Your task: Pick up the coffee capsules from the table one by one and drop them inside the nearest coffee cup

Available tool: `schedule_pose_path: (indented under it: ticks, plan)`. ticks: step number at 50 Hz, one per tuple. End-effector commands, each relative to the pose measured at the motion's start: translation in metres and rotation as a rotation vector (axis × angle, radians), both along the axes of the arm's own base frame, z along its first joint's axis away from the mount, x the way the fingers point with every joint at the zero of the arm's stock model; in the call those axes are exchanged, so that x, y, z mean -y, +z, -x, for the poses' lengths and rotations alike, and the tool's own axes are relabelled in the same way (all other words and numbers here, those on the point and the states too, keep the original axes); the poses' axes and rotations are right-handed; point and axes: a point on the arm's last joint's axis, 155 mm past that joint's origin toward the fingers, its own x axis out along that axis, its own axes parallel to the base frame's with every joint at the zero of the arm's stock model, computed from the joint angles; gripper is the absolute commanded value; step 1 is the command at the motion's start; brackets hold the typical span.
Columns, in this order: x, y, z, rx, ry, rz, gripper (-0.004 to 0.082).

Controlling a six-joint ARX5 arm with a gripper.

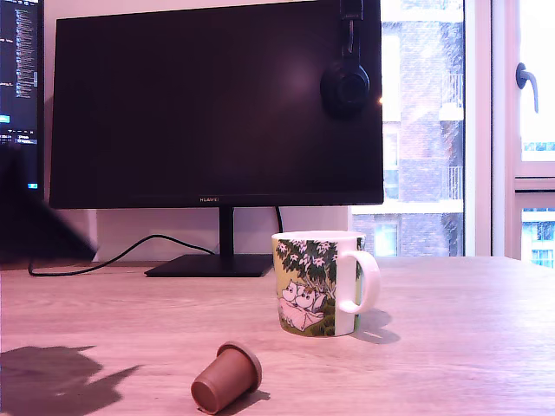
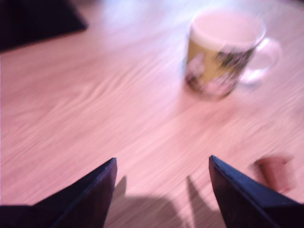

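A reddish-brown coffee capsule (image 1: 227, 378) lies on its side on the light wood table (image 1: 451, 347), near the front edge in the exterior view. Behind it and to the exterior view's right stands the white coffee cup (image 1: 317, 282) with a green leafy print, its handle pointing to the exterior view's right. My gripper is a dark blurred shape at the left edge of the exterior view; its shadow falls at the lower left. In the blurred wrist view my gripper (image 2: 162, 164) is open above bare table, with nothing between its fingers. The capsule (image 2: 274, 172) shows just outside one dark finger (image 2: 242, 190), and the cup (image 2: 218, 54) stands farther off.
A large dark monitor (image 1: 217, 104) on a stand (image 1: 211, 264) sits at the back of the table, with a cable (image 1: 104, 260) trailing to the exterior view's left and headphones (image 1: 345, 82) hanging on its corner. A window (image 1: 486, 130) is behind on the exterior view's right.
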Motion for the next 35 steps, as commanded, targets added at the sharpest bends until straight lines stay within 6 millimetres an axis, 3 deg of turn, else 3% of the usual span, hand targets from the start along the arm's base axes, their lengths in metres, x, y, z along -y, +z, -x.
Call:
schedule_pose_path:
  ticks: [1, 24, 35]
  plan:
    - [0.003, 0.002, 0.002, 0.003, -0.017, 0.023, 0.0553]
    - [0.03, -0.004, 0.033, -0.062, -0.141, 0.039, 0.0541]
    - [0.041, -0.006, 0.047, -0.07, -0.2, 0.032, 0.0261]
